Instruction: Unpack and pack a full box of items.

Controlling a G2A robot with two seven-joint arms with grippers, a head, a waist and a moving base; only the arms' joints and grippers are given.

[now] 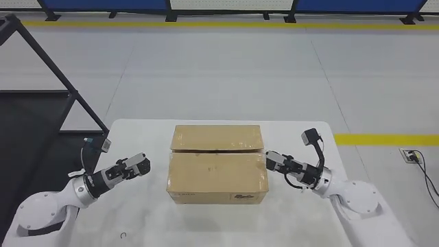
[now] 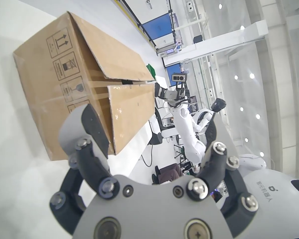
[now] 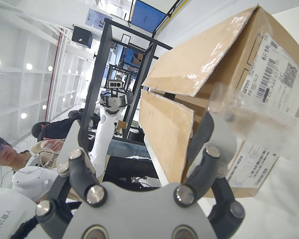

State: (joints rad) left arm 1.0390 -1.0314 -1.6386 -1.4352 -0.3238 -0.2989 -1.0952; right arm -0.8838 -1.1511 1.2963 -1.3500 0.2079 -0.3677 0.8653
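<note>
A brown cardboard box [image 1: 217, 171] stands in the middle of the white table [image 1: 144, 216]. Its two top flaps are folded down, slightly raised, with a narrow gap along the seam [image 2: 129, 83]. My left gripper [image 1: 139, 165] hovers a short way off the box's left side [image 2: 52, 75], open and holding nothing [image 2: 152, 128]. My right gripper [image 1: 274, 159] is at the box's right side, level with the seam, also open [image 3: 142, 135]. That side carries shipping labels [image 3: 271, 80]. A scrap of clear tape [image 3: 241, 115] hangs by one right finger [image 3: 209, 130].
A black metal rack [image 1: 41, 89] stands off the table's left edge. A small dark ring [image 1: 123, 235] lies near the table's front left. Bare tabletop lies in front of the box and to both sides behind the arms.
</note>
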